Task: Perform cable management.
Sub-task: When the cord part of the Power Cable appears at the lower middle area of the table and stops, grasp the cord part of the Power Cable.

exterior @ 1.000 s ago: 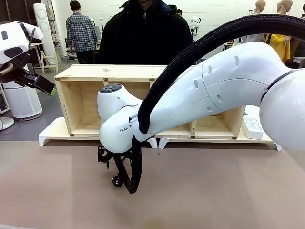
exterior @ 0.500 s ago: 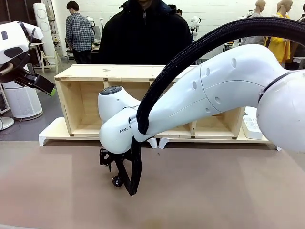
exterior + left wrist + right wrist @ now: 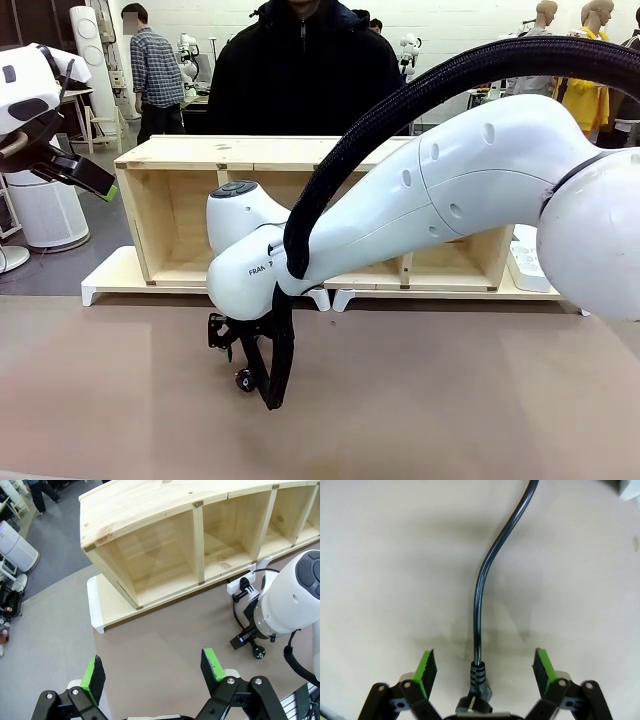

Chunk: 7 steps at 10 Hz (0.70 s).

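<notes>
The cable [image 3: 481, 595] is a thin black cord lying on the table, curving down to its plug [image 3: 477, 674]. My right gripper [image 3: 486, 668] is open just above the table, with a green pad on either side of the plug end and neither touching it. In the front view the right gripper [image 3: 232, 355] points down at mid-table beside the plug [image 3: 243, 380]. From the left wrist view the cable [image 3: 236, 615] runs behind the right wrist's camera to the plug [image 3: 258, 651]. My left gripper [image 3: 152, 669] is open, empty and raised at the far left [image 3: 105, 190].
A long wooden shelf [image 3: 180, 150] stands on pale wooden base boards across the back of the table. A person in black [image 3: 305, 80] stands behind it. A white power strip [image 3: 528, 265] lies at the shelf's right end. The thick braided hose [image 3: 400, 100] arches over my right arm.
My right wrist has sunk slightly toward the table over the plug. The left arm has not moved. A person in the background walked left.
</notes>
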Tool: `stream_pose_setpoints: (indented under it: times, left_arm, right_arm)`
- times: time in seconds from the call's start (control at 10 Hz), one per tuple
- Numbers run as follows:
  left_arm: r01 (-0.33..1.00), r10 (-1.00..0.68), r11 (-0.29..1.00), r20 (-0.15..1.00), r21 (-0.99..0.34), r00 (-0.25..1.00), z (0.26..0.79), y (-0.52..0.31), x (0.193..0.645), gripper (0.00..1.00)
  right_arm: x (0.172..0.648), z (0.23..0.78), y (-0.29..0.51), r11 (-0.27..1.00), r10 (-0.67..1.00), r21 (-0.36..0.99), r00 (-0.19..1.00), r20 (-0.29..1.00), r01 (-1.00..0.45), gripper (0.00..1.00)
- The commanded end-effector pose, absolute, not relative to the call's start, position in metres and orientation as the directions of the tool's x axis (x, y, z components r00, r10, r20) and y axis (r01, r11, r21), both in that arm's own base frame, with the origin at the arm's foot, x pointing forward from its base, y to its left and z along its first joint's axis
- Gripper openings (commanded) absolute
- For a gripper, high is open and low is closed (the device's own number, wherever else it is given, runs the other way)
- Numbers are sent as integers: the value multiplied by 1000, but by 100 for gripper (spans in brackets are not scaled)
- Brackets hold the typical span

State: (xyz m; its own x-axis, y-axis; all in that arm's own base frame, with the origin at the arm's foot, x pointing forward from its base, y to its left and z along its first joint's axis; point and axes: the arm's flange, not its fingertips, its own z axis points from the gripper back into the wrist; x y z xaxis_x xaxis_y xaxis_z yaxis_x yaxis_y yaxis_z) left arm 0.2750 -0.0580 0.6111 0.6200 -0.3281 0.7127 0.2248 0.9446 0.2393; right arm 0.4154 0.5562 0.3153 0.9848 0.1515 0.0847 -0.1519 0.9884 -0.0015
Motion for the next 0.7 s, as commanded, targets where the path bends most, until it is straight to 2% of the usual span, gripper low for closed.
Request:
stream_pose_setpoints:
  times: [0.0, 0.6]
  left_arm:
    - [219, -327, 945, 720, 243, 612, 612, -58, 277, 100]
    - [219, -327, 945, 720, 243, 612, 612, -58, 277, 100]
  right_arm:
    - [415, 314, 555, 989, 148, -8, 985, 88, -147, 100]
    - [415, 314, 555, 989, 148, -8, 985, 88, -147, 100]
